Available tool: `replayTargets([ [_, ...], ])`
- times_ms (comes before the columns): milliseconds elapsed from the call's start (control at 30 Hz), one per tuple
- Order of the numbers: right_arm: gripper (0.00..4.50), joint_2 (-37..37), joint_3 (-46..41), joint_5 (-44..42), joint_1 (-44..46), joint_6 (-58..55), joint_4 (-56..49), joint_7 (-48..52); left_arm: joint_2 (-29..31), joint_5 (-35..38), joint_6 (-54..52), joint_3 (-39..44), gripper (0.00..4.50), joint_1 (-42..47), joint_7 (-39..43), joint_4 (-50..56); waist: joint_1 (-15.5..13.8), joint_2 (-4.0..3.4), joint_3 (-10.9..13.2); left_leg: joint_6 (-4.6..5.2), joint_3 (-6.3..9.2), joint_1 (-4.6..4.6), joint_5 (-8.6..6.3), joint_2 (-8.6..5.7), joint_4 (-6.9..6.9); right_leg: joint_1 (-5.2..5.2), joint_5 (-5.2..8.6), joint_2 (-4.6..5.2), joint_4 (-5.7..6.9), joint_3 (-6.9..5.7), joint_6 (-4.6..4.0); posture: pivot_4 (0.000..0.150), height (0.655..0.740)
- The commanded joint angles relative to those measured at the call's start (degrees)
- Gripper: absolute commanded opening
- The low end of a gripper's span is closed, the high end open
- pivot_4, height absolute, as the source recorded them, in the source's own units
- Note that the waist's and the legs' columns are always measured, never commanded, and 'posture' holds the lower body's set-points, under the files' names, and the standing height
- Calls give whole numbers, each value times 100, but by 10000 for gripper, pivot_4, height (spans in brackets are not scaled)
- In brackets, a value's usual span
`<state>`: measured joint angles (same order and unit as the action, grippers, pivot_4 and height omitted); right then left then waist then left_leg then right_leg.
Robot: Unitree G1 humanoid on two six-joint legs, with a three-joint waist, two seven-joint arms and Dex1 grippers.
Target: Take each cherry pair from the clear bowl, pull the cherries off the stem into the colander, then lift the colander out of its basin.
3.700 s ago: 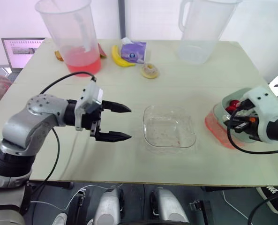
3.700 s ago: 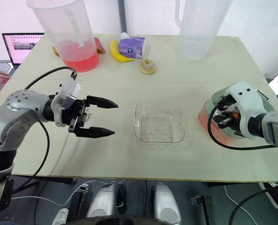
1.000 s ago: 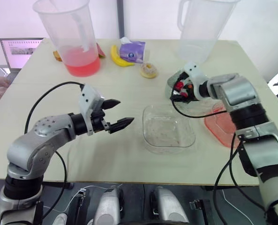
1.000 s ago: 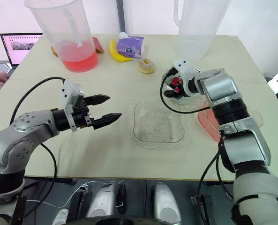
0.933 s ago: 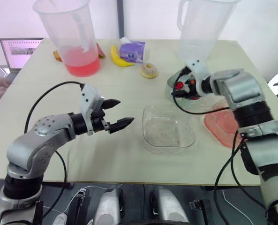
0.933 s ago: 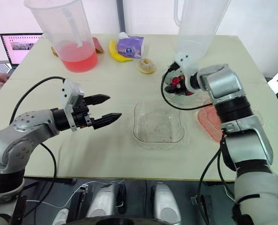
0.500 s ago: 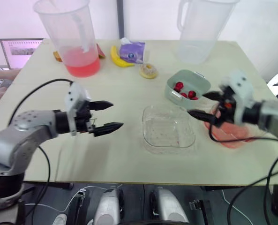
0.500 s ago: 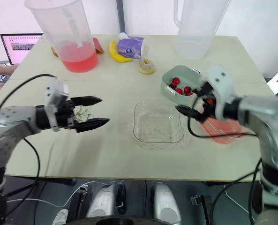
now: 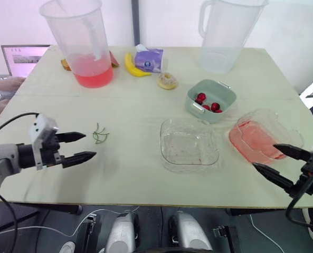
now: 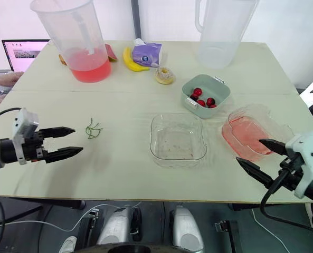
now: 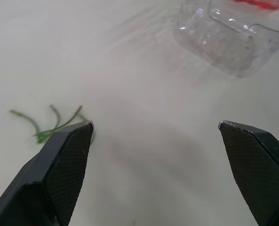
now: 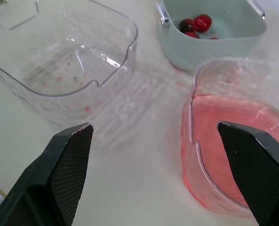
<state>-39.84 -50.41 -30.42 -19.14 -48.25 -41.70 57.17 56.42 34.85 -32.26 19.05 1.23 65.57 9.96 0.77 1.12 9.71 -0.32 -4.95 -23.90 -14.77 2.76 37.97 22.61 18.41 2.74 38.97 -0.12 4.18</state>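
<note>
Finds the pale green colander (image 9: 211,100) upright on the bench (image 9: 135,100), just behind the clear bowl (image 9: 190,148) and a little to its right, with small metal handles at two ends. Counts a few glossy red cherries (image 9: 215,106) inside it, clustered toward one side. Sees the clear bowl itself empty save for reddish specks on its floor. Places the basin (image 9: 259,141), clear with a pink pool in it, just right of the clear bowl and apart from the colander. Notes thin green stems (image 9: 99,134) lying loose well left of the clear bowl. Shows the left fingers (image 9: 72,136) spread wide and empty, farther left of the clear bowl than the stems; right fingers (image 9: 291,152) likewise parted, gripping nothing, right of the clear bowl at the basin's near edge
</note>
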Motion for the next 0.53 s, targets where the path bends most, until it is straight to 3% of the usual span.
replayTargets([
  [33,44797,-109,-51,-83,-70,313,77,-92,26,-39,193,179,45000,6,45,102,0,0,0,0,0,0,0,0,0,0,1,2,0,0,-2,1500,7400],
  [533,44797,-338,163,-435,-147,398,78,-534,-119,71,190,137,45000,147,-69,260,-3,-1,0,0,2,0,-1,1,-3,0,11,12,0,-1,-21,1500,7400],
])
